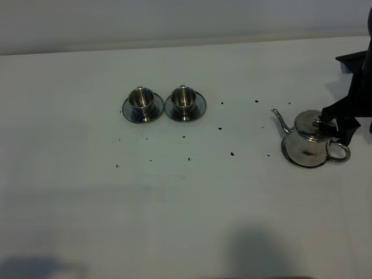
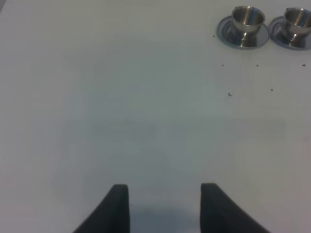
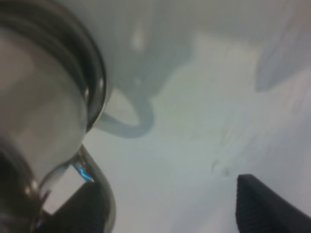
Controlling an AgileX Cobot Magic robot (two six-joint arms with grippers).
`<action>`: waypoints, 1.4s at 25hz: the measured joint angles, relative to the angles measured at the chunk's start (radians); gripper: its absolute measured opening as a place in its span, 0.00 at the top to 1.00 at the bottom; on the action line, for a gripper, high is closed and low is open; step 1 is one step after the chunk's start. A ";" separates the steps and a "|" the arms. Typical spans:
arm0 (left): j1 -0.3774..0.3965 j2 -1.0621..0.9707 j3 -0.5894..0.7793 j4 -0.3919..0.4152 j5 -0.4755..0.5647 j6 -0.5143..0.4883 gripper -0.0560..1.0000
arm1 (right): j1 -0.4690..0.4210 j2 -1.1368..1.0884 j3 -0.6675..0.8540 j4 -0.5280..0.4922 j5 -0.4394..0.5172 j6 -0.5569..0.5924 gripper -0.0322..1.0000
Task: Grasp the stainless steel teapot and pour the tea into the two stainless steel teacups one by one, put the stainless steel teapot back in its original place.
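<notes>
The stainless steel teapot [image 1: 307, 142] stands on its wide saucer [image 1: 290, 160] at the right of the table, spout pointing left and loop handle [image 1: 340, 152] to the right. My right gripper [image 1: 338, 129] hangs open just behind the handle, close to the lid. In the right wrist view the teapot [image 3: 43, 111] fills one side, its handle [image 3: 103, 187] lies against one finger [image 3: 73, 211], and the right gripper [image 3: 170, 208] is open. The two stainless steel teacups [image 1: 141, 99] [image 1: 184, 97] sit side by side on small saucers at centre left. My left gripper [image 2: 165, 206] is open over bare table, far from the teacups [image 2: 248, 17] [image 2: 297, 18].
Small dark specks [image 1: 232, 154] are scattered over the white table between the cups and the teapot. The table's far edge [image 1: 174, 43] meets a pale wall. Dark shadows fall along the front edge [image 1: 256, 250].
</notes>
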State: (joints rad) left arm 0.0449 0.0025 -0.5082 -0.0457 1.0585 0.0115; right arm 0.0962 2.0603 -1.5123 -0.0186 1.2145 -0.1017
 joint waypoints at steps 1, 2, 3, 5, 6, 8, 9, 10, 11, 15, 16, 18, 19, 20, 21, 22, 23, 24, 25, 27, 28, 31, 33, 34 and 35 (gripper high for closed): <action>0.000 0.000 0.000 0.000 0.000 0.000 0.59 | 0.000 -0.009 0.014 0.003 0.001 0.000 0.42; 0.000 0.000 0.000 0.000 0.000 0.000 0.59 | 0.000 -0.019 0.025 0.008 0.001 0.000 0.42; 0.000 0.000 0.000 0.000 0.000 0.000 0.59 | 0.000 -0.028 0.036 0.008 0.001 0.000 0.42; 0.000 0.000 0.000 0.000 0.000 0.000 0.59 | 0.000 -0.051 0.060 0.013 0.000 0.000 0.42; 0.000 0.000 0.000 0.000 0.000 0.000 0.59 | 0.000 -0.062 0.071 0.019 0.000 0.000 0.42; 0.000 0.000 0.000 0.000 0.000 -0.001 0.59 | 0.000 -0.090 0.100 0.019 0.000 0.000 0.42; 0.000 0.000 0.000 0.000 0.000 -0.001 0.59 | 0.000 -0.101 0.111 0.028 0.001 0.000 0.42; 0.000 0.000 0.000 0.000 0.000 -0.001 0.59 | 0.000 -0.109 0.124 0.032 0.001 0.000 0.42; 0.000 0.000 0.000 0.000 0.000 -0.001 0.59 | 0.000 -0.117 0.137 0.038 0.002 0.000 0.42; 0.000 0.000 0.000 0.000 0.000 -0.001 0.59 | 0.016 -0.128 0.175 0.069 -0.018 -0.002 0.42; 0.000 0.000 0.000 0.000 0.000 -0.001 0.59 | 0.024 -0.128 0.181 0.070 -0.036 -0.002 0.42; 0.000 0.000 0.000 0.000 0.000 -0.001 0.59 | 0.036 -0.128 0.185 0.064 -0.064 -0.002 0.42; 0.000 0.000 0.000 0.000 0.000 -0.001 0.59 | 0.039 -0.128 0.185 0.052 -0.076 0.000 0.42; 0.000 0.000 0.000 0.000 0.000 -0.001 0.59 | 0.039 -0.128 0.185 0.039 -0.080 0.005 0.42; 0.000 0.000 0.000 0.000 0.000 -0.001 0.59 | 0.039 -0.128 0.185 0.019 -0.080 0.011 0.42; 0.000 0.000 0.000 0.000 0.000 -0.001 0.59 | 0.039 -0.128 0.185 0.000 -0.080 0.016 0.42; 0.000 0.000 0.000 0.000 0.000 -0.001 0.59 | 0.039 -0.128 0.185 -0.019 -0.080 0.021 0.42; 0.000 0.000 0.000 0.000 0.000 -0.001 0.59 | 0.039 -0.128 0.185 -0.035 -0.080 0.021 0.42; 0.000 0.000 0.000 0.000 0.000 -0.001 0.59 | 0.039 -0.128 0.185 -0.044 -0.080 0.023 0.42; 0.000 0.000 0.000 0.000 0.000 -0.001 0.59 | 0.039 -0.128 0.185 -0.050 -0.059 0.024 0.42; 0.000 0.000 0.000 0.000 0.000 -0.001 0.59 | 0.039 -0.128 0.185 -0.050 -0.041 0.024 0.42; 0.000 0.000 0.000 0.000 0.000 -0.001 0.59 | 0.039 -0.128 0.185 -0.064 -0.030 0.019 0.42; 0.000 0.000 0.000 0.000 0.000 0.000 0.59 | 0.039 -0.128 0.185 -0.091 -0.041 0.015 0.42; 0.000 0.000 0.000 0.000 0.000 0.000 0.59 | 0.039 -0.128 0.185 -0.109 -0.058 0.008 0.42; 0.000 0.000 0.000 0.000 0.000 0.000 0.59 | 0.039 -0.128 0.185 -0.122 -0.082 0.000 0.42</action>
State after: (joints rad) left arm 0.0449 0.0025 -0.5082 -0.0457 1.0585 0.0113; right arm 0.1352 1.9326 -1.3272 -0.1410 1.1324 -0.1020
